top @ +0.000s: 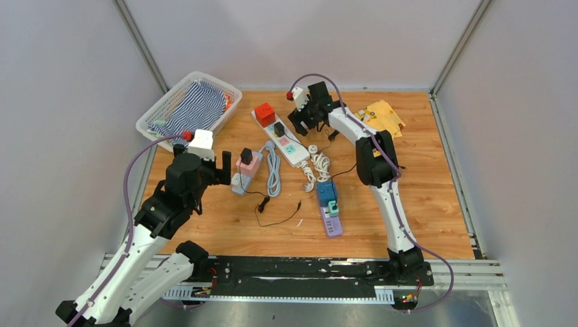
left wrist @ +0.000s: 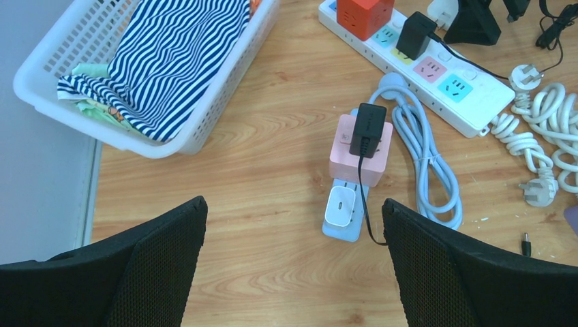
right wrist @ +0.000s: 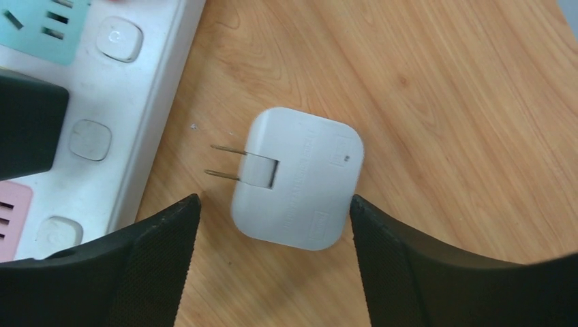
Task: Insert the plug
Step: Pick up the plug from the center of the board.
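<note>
A white two-prong plug [right wrist: 300,178] lies flat on the wooden table, its prongs pointing left toward the white power strip [right wrist: 102,122]. My right gripper [right wrist: 274,199] hangs just over it, open, with a fingertip on either side of the plug's near end and no grip on it. In the top view the right gripper [top: 303,122] is at the far end of the power strip [top: 283,139], and the plug is hidden beneath it. My left gripper [left wrist: 293,201] is open and empty, above bare wood short of a pink cube socket [left wrist: 361,153].
A black adapter [left wrist: 368,122] sits in the pink cube. The strip carries a red cube [top: 265,114] and another black adapter [top: 279,129]. A white basket [top: 187,105] of striped cloth stands far left. White coiled cables [top: 317,167], a light blue cable [top: 272,167] and a purple strip [top: 329,204] lie mid-table.
</note>
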Tool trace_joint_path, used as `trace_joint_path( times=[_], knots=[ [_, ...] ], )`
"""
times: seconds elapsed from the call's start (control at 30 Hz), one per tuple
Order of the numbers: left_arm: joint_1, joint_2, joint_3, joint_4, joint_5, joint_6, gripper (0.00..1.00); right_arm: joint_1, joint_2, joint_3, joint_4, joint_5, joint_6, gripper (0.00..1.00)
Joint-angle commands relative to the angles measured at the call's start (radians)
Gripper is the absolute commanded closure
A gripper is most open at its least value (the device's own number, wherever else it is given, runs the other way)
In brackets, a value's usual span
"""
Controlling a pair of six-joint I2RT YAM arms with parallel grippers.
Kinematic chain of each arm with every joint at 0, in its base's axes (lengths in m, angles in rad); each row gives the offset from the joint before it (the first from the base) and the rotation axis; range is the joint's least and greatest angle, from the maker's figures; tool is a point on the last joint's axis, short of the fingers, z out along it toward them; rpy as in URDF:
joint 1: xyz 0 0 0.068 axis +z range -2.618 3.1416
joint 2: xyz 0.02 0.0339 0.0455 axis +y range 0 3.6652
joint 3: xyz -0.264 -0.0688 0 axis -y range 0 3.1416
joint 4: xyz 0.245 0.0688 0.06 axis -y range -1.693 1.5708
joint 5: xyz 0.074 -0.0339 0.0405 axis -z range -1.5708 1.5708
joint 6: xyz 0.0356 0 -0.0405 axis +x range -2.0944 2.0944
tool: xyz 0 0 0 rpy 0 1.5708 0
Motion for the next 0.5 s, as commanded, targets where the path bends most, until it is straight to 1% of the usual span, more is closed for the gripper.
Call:
trace_joint_path(
  times=[0.0, 0.07, 0.13, 0.3, 0.47],
  knots=[
    [0.004, 0.003, -0.012, 0.006, -0.008, -0.002, 0.0, 0.006, 0.034, 0.013, -0.016, 0.028, 0.003, 0.26],
    [0.004, 0.005, -0.012, 0.006, -0.008, -0.001, 0.0, 0.006, 0.029, 0.007, -0.016, 0.027, 0.005, 0.36],
    [0.004, 0.008, -0.012, 0.006, -0.01, -0.001, 0.0, 0.005, 0.02, -0.003, -0.016, 0.026, 0.003, 0.43],
    [0.004, 0.011, -0.012, 0.008, -0.01, -0.004, 0.0, 0.004, -0.03, -0.035, -0.013, 0.044, -0.006, 0.55],
    [0.006, 0.019, -0.011, 0.005, -0.004, -0.024, 0.01, 0.003, -0.134, -0.099, 0.004, 0.058, -0.004, 0.6]
  ],
)
